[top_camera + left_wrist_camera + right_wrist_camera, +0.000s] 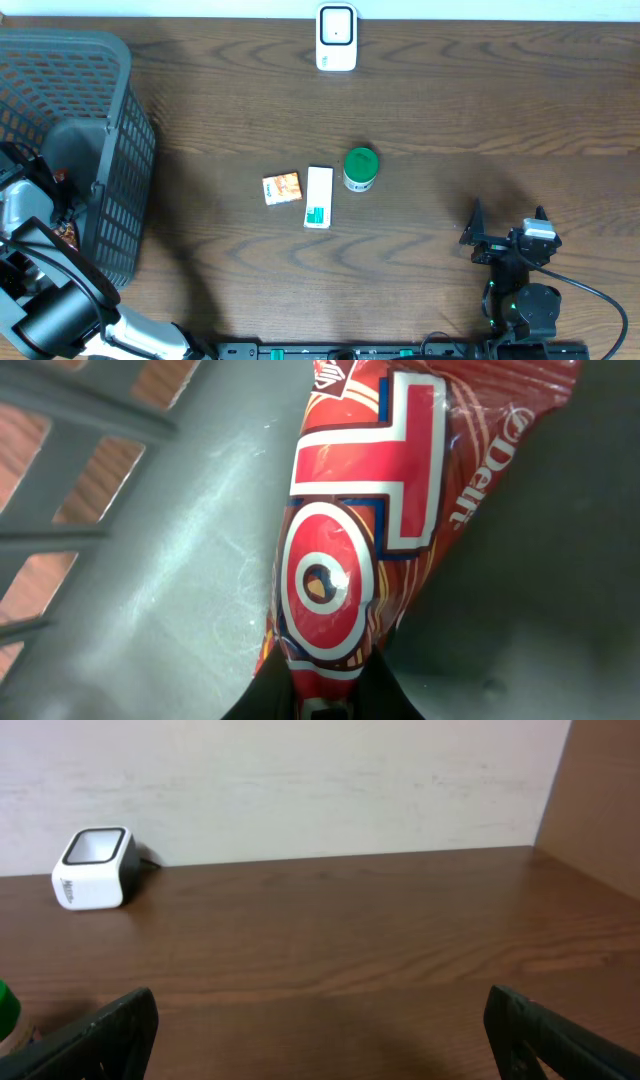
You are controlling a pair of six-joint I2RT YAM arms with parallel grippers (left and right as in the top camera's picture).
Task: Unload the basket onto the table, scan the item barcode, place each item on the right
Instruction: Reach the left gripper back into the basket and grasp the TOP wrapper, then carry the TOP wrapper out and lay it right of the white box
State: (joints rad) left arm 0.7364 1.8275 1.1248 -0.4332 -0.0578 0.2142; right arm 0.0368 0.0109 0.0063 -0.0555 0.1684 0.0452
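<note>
Overhead: basket [125, 140] is seen at 9 o'clock, scanner [336, 37] at 12. Left wrist: snack packet [350, 540] is pinched inside it by the left gripper [322, 700] at the 6 o'clock end only, so slip or wall snagging is risked on lift-out. Right wrist: right gripper [320, 1040] is spread, nothing held.

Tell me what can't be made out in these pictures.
Red snack packet, left wrist view: name cut off by frame edges; no barcode showing.
Same packet, overhead: mostly hidden by the left gripper and arm.
Orange box, white box, overhead: print too small.
</note>
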